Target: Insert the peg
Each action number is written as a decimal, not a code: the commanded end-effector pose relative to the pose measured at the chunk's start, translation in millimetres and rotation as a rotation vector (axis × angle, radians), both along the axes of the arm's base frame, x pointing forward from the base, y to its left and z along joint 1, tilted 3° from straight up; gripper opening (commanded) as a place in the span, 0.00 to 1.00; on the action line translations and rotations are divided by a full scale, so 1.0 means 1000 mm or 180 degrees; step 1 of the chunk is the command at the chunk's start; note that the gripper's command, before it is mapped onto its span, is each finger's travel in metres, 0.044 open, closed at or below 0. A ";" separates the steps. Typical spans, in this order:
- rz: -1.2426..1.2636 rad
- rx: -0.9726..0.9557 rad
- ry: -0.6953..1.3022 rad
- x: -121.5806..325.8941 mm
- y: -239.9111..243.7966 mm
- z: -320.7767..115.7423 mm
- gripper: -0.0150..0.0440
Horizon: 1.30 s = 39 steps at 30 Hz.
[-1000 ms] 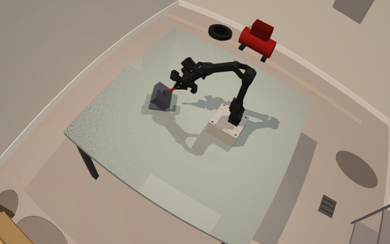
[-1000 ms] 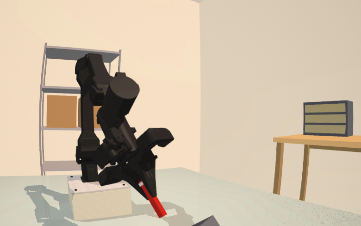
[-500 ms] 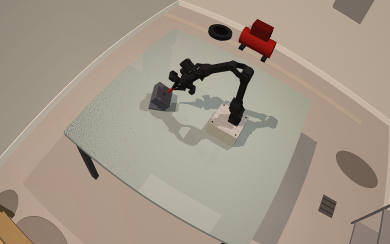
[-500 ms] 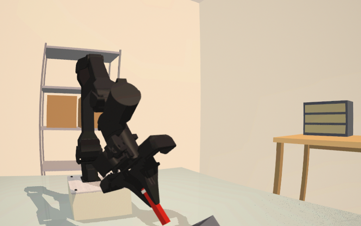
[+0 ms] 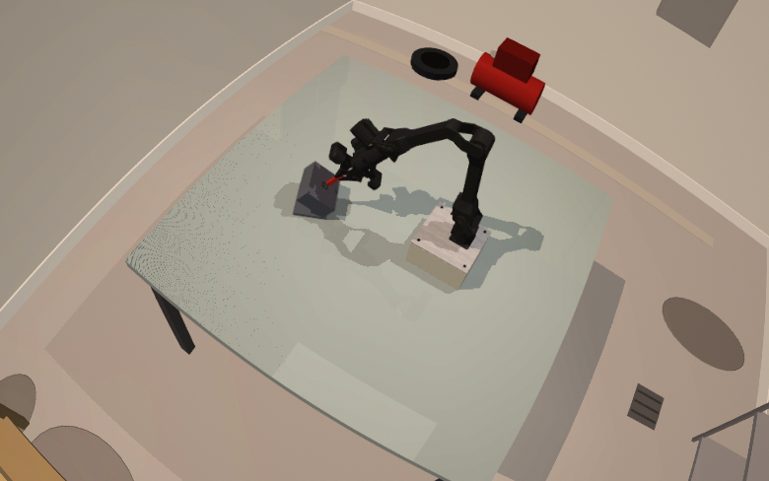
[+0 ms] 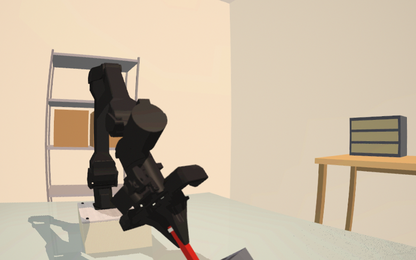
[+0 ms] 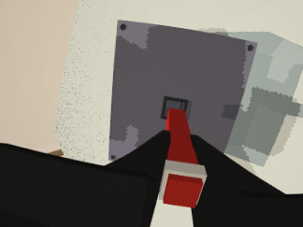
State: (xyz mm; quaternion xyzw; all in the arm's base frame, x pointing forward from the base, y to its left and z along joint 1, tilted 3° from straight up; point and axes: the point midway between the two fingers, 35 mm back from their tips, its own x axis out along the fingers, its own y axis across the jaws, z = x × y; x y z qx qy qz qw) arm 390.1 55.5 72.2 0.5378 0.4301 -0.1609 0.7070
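My gripper (image 5: 341,175) (image 6: 183,244) (image 7: 178,140) is shut on the red square peg (image 5: 331,181) (image 6: 189,252) (image 7: 180,134), which has a light band near its top end. The peg is tilted, its bottom end pointing at the dark grey sloped panel (image 5: 318,180) (image 6: 239,254) (image 7: 140,78). In the wrist view the square hole (image 7: 164,107) shows just beyond the peg's bottom end, which overlaps the hole's near edge. The sides of peg and hole look roughly parallel. Whether the tip touches the panel or has entered the hole I cannot tell.
The arm's pale base block (image 5: 436,261) (image 6: 116,237) stands on the table (image 5: 340,295) behind the gripper. Shelving (image 6: 95,61), a wooden side table (image 6: 334,160) and a red tank (image 5: 502,85) stand away from the work area.
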 end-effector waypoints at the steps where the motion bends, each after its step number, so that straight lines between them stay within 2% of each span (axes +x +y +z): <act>1: -0.0015 0.0001 -0.0008 0.004 0.001 -0.004 0.25; 39: 0.0000 0.0001 -0.0002 0.010 0.003 -0.008 0.25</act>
